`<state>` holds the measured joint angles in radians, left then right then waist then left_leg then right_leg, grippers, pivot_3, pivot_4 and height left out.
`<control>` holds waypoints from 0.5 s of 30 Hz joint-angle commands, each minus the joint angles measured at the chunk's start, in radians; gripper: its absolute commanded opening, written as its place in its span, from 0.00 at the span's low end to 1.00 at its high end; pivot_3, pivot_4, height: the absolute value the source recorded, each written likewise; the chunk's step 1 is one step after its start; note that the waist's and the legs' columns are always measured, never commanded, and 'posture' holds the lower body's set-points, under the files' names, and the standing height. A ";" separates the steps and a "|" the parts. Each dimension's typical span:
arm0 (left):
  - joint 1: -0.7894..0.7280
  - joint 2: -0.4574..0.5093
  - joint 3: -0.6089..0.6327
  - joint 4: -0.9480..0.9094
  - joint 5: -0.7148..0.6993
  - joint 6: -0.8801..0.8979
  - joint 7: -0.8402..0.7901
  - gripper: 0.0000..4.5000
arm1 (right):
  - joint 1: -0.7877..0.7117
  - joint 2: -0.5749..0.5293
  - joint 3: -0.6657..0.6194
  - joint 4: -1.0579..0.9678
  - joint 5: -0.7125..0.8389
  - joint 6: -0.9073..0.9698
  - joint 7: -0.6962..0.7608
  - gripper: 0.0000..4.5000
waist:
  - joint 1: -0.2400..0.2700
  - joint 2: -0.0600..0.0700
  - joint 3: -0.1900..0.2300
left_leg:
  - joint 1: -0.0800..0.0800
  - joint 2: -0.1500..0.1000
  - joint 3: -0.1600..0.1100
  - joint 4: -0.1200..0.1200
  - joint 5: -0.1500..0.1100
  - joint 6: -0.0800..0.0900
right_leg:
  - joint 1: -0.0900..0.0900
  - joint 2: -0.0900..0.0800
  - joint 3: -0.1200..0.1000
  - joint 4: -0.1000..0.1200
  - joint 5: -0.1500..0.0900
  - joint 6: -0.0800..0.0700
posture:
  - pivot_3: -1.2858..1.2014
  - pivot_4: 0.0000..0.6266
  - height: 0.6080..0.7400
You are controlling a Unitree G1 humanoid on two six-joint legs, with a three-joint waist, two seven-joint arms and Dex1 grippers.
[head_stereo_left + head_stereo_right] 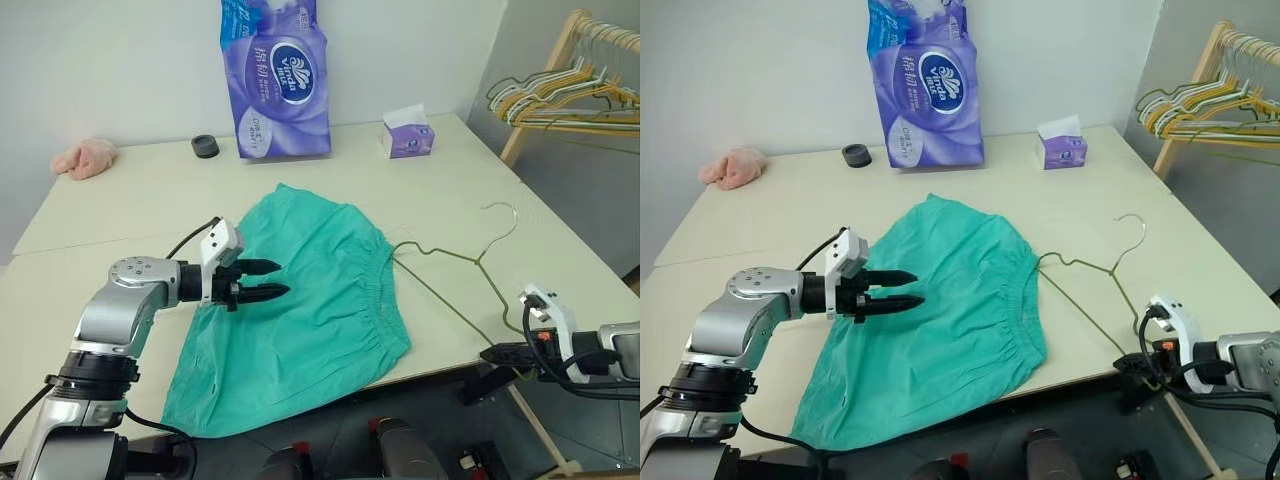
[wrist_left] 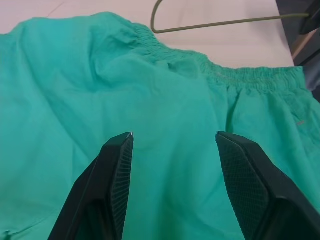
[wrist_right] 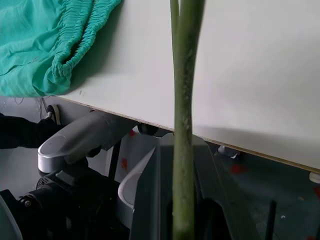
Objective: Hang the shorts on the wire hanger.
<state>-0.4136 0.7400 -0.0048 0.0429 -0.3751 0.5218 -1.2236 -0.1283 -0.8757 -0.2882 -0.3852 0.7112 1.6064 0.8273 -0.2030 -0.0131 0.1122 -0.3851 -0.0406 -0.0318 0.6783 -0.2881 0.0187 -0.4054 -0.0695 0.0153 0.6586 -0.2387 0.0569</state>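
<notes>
1. A pale table carries everything.
2. The teal shorts lie spread near the front edge.
3. The wire hanger lies just right of them.
4. At the far side: pink cloth left, black disc, purple tissue pack, tissue box right.

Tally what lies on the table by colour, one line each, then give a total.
Green: 2, the shorts and the hanger
Purple: 2, the tissue pack and the tissue box
Pink: 1, the cloth lump
Black: 1, the small round thing
Total: 6
</notes>
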 commanded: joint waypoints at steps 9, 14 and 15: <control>-0.015 0.033 0.027 0.014 -0.002 -0.011 0.026 0.61 | -0.022 0.021 0.005 0.065 0.099 0.008 -0.077 0.00 | 0.005 0.000 0.000 | 0.000 0.000 0.001 0.000 0.000 0.000 | 0.000 0.000 0.000 0.000 0.000 0.000 | 0.39 0.16 1.00; 0.003 0.044 0.035 0.000 -0.011 -0.003 0.024 0.61 | 0.051 0.008 -0.048 0.061 0.187 0.008 -0.103 0.00 | 0.009 0.000 0.000 | 0.000 0.000 0.002 0.000 0.000 0.001 | 0.000 0.000 0.000 0.000 0.000 0.000 | 0.39 0.16 1.00; 0.004 0.045 0.035 -0.001 -0.012 -0.003 0.024 0.61 | 0.058 0.008 -0.053 0.060 0.199 0.008 -0.113 0.00 | 0.009 0.000 0.000 | 0.000 0.000 0.001 0.000 0.000 0.001 | 0.000 0.000 0.000 0.000 0.000 0.000 | 0.39 0.16 1.00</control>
<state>-0.4038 0.7678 0.0078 0.0685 -0.3740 0.5203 -1.2062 -0.0778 -0.8548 -0.3081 -0.3090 0.8708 1.6064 0.7293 -0.1935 -0.0133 0.1123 -0.3847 -0.0406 -0.0304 0.6782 -0.2889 0.0202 -0.4050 -0.0695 0.0155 0.6581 -0.2389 0.0574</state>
